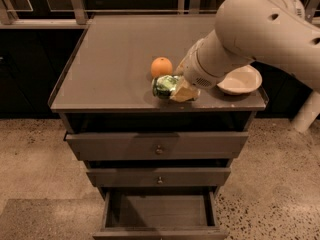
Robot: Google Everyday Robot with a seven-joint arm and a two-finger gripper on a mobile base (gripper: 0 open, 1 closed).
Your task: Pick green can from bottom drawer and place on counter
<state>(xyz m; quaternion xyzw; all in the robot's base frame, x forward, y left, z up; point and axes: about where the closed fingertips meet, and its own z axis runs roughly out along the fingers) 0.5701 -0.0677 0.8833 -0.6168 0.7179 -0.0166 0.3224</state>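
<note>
The green can [163,86] lies on its side, low over the front part of the counter [110,59], touching it or just above it. My gripper [174,88] reaches in from the right and is shut on the green can, its pale fingers [186,92] around the can's right end. The round orange fruit [161,66] sits on the counter just behind the can. The bottom drawer [160,211] is pulled out below, and its dark inside shows nothing in it.
A pale shallow bowl [240,80] stands on the counter's right front corner, partly under my arm [260,29]. The two upper drawers [157,146] with small knobs are slightly open. A speckled floor surrounds the cabinet.
</note>
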